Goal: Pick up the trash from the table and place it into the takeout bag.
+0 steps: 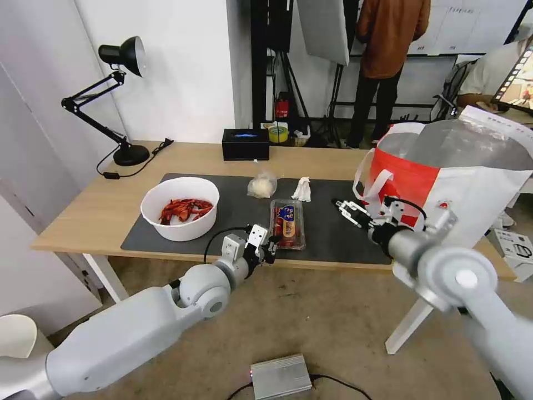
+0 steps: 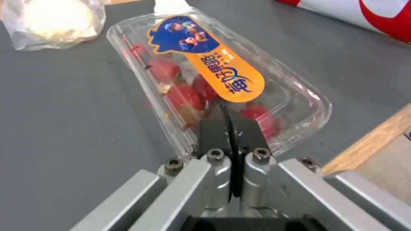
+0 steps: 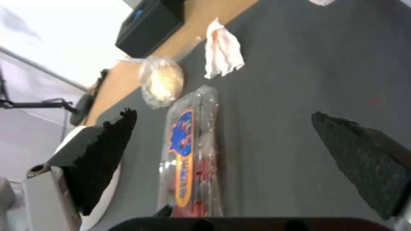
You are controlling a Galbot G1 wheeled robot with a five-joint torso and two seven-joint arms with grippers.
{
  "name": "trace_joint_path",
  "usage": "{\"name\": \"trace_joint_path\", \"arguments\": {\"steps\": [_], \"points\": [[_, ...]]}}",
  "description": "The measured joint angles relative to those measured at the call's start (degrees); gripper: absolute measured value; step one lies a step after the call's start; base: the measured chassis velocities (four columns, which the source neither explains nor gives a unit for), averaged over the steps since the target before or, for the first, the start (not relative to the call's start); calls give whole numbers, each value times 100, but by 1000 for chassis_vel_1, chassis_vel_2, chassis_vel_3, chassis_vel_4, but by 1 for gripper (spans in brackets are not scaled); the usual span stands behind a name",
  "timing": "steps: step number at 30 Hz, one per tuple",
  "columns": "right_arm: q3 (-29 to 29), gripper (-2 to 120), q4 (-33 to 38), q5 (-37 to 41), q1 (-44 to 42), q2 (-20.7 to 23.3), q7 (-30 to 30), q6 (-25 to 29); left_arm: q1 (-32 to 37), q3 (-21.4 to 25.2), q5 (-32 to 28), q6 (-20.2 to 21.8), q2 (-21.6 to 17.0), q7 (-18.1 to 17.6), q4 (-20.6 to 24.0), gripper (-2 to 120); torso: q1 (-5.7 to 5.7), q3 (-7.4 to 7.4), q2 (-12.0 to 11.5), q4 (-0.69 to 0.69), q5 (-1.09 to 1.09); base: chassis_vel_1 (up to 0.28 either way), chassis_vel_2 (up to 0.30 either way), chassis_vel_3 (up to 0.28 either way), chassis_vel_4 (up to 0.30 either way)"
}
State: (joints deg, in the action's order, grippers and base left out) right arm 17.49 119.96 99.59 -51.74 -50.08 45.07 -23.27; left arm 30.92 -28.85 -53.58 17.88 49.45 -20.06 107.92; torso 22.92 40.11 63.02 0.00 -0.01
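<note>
Left gripper (image 2: 231, 118) is shut at the near end of the clamshell (image 1: 287, 223), at the mat's front edge of the table (image 1: 83, 216). Right gripper (image 1: 348, 211) hovers wide open beside the takeout bag (image 1: 444, 178). Next, I judge: move the open right gripper left toward the trash.

white bowl (image 1: 180, 208) | dark grey mat (image 1: 327, 222) | white-red bag (image 1: 444, 178) | black lamp (image 1: 119, 100)
</note>
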Motion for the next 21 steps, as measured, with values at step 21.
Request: {"name": "trace_joint_path", "arguments": {"steps": [21], "points": [[-772,100,-1493,126,1572,-1025,602,-944,-48,-80,-46,-3,-3,-38,31,0,0,0,0,0,0,0,0,0,0]]}}
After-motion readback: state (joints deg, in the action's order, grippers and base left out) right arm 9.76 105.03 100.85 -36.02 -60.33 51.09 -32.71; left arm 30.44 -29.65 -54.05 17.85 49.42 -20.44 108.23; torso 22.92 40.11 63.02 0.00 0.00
